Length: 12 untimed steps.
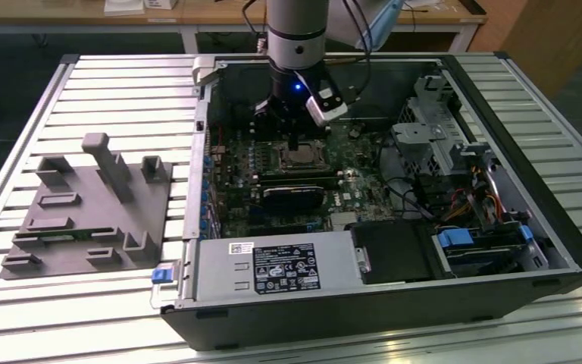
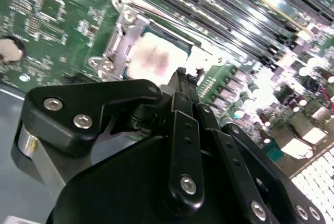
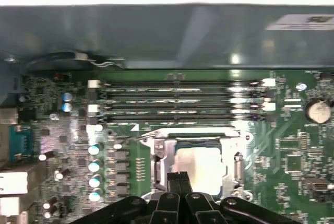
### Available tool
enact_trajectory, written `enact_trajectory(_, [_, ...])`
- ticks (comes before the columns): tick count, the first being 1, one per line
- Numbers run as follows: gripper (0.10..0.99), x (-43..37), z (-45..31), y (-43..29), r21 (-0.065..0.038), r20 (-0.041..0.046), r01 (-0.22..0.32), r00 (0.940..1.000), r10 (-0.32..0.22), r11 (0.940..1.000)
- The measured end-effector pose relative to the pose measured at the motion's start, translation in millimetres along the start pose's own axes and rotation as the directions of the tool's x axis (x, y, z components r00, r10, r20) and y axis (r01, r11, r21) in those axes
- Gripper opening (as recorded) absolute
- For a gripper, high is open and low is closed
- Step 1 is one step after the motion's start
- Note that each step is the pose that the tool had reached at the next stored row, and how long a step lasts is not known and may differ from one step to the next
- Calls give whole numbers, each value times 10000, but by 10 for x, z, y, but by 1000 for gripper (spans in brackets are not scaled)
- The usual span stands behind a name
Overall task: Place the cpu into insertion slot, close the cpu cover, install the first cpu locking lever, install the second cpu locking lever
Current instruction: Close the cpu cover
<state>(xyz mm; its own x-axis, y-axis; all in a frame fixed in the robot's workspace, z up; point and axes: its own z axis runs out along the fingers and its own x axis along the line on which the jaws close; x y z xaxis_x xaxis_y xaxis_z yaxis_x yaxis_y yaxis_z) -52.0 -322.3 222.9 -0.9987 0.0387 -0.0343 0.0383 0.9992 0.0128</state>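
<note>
The cpu point(image 3: 201, 165) lies flat in the insertion slot point(image 1: 283, 161), on the far side of the open case point(image 1: 533, 227) towards the exterior view's left. The cpu cover point(image 3: 158, 157) is folded down around it (whether either locking lever is latched I cannot tell). The gripper point(image 3: 177, 178) hovers just over one edge of the cover, its fingers pressed together with nothing between them. The risk, I judge, is that such narrow tips slip off a thin lever and strike the cover, the chip or the memory slots point(image 3: 177, 101) just beside.
</note>
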Motion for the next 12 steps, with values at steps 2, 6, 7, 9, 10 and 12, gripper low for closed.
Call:
enact_trajectory(2, [106,-57,2,2,0,-1,0,10000,0,10000])
enact_trajectory(6, [106,-151,5,6,0,-1,0,10000,0,10000])
enact_trajectory(7, [106,-166,5,6,0,-2,0,10000,0,10000])
enact_trajectory(9, [106,-171,6,6,-1,-1,0,10000,0,10000])
enact_trajectory(10, [106,-171,5,6,1,-1,0,10000,0,10000])
enact_trajectory(12, [106,-172,-13,7,4,-2,0,10000,0,10000])
